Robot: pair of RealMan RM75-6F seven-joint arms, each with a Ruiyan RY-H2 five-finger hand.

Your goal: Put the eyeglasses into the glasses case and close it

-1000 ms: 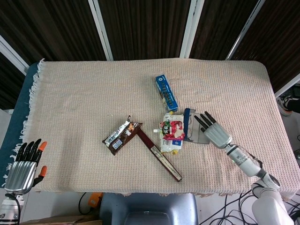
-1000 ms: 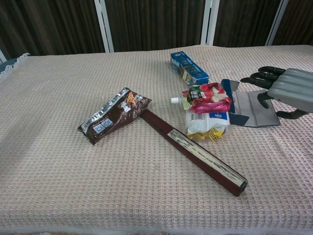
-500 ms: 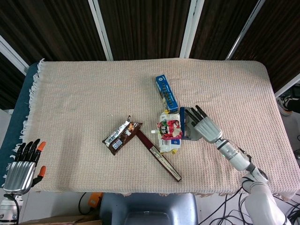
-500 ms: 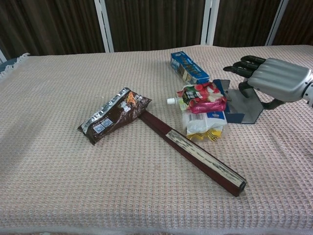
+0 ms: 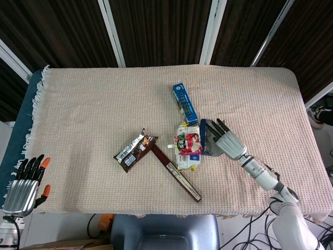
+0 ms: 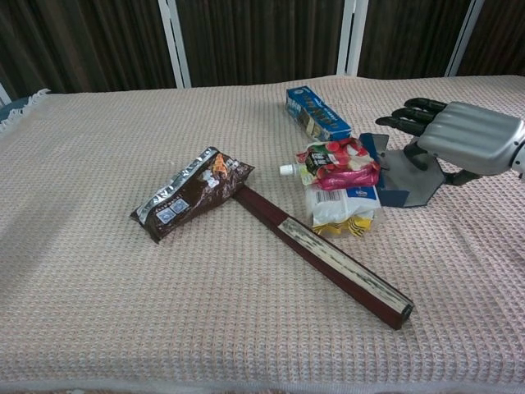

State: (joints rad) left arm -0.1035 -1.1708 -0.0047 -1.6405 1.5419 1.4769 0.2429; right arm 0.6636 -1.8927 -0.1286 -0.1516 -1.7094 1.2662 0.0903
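Note:
The glasses case (image 5: 207, 139) (image 6: 406, 180) is blue with a grey flap and lies open right of the table's centre, against a red pouch. My right hand (image 5: 229, 144) (image 6: 469, 136) hovers over its right side. Its fingers are stretched out above the flap and its thumb (image 6: 428, 160) touches the grey surface. The flap is tilted up a little. No eyeglasses show in either view. My left hand (image 5: 23, 188) hangs off the table's near left corner with its fingers apart and nothing in it. It appears only in the head view.
A blue box (image 5: 184, 102) (image 6: 317, 114) lies behind the case. A red pouch (image 5: 190, 142) (image 6: 340, 162) rests on a white and yellow packet (image 5: 186, 160) (image 6: 344, 209). A long dark red box (image 5: 178, 174) (image 6: 328, 250) and a brown snack bag (image 5: 134, 150) (image 6: 190, 193) lie further left.
My right hand moved left onto the case, which slid against the red pouch with its grey flap raised. Since then the hand has eased back slightly and the flap has stayed raised.

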